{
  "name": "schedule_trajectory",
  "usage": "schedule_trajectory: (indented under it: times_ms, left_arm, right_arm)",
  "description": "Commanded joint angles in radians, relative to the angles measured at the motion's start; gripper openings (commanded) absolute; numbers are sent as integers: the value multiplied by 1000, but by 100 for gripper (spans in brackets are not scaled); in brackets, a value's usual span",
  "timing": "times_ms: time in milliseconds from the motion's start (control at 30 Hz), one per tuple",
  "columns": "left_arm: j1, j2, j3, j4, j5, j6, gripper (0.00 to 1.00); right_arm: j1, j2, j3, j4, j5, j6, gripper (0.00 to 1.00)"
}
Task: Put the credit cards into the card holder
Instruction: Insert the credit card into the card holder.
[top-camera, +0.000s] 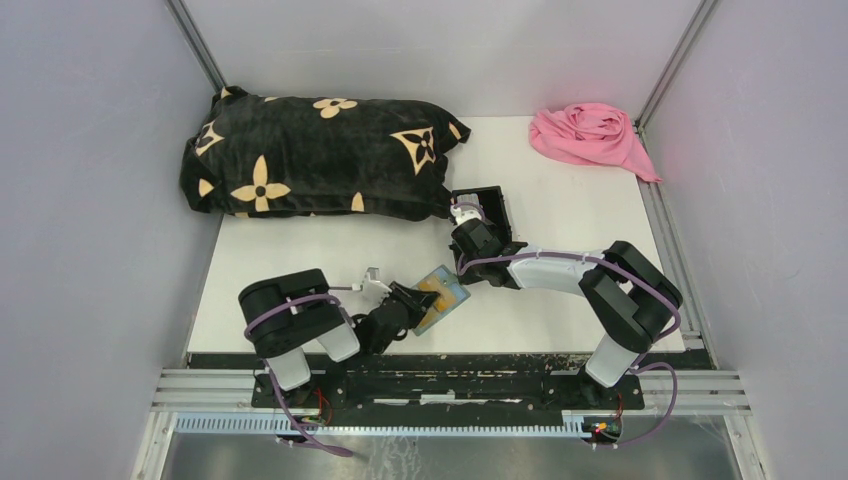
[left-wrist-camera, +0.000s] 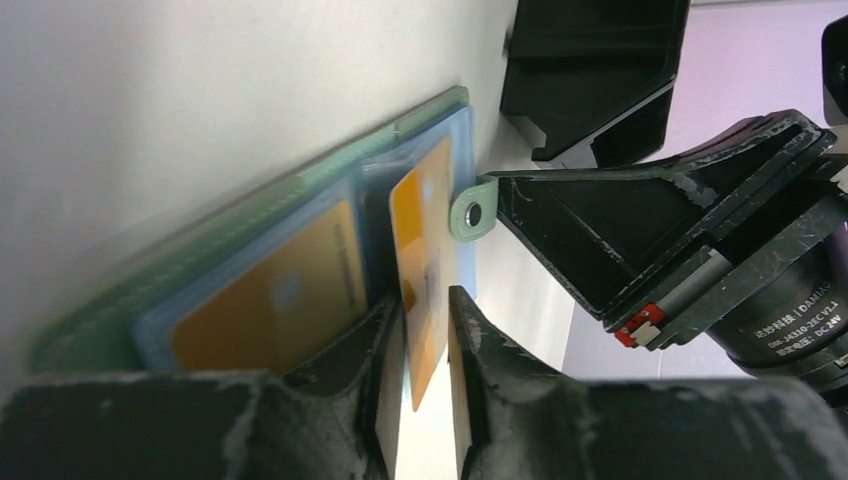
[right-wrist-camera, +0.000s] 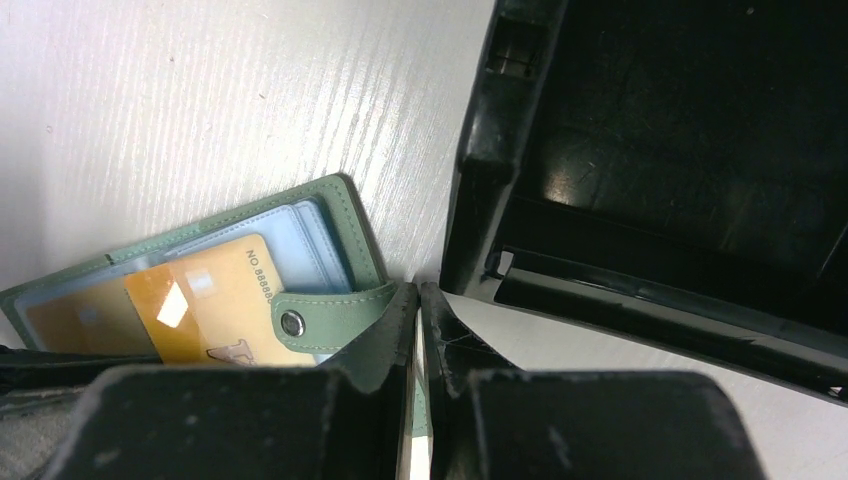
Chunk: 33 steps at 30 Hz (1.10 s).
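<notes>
Now the job looks partway done. The flat sage-green fold-over card holder (top-camera: 443, 292) lies open near the near edge of the white table (top-camera: 560, 215), about the middle. The left gripper (left-wrist-camera: 424, 325) has a thin yellow plastic card (left-wrist-camera: 425, 220) half in a slot. Its jaws stand a little apart with the card's end between them; I cannot tell if they pinch it. The right gripper (right-wrist-camera: 417, 300) is almost closed on the card holder's snap tab. A second yellow card (left-wrist-camera: 270, 300) sits in another slot. Next, the card needs a gentle push all the way in. Only the left wrist view shows the card sticking out. The right wrist view shows how close the black open box (right-wrist-camera: 650, 150) is.
</notes>
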Motion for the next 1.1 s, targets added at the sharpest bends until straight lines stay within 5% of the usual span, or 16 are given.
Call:
schedule_trajectory:
  times_ms: [0,333,1067]
  left_arm:
    - [-1,-48,41,-229,36,82,35]
    - [0,-86,71,-333,46,109,49]
    - [63,-95,148,-576,159,191,50]
  right_arm:
    - [26,19,14,-52,-47,9,9]
    - [48,4,7,-53,-51,27,10]
    - [85,-47,11,-79,-23,44,10]
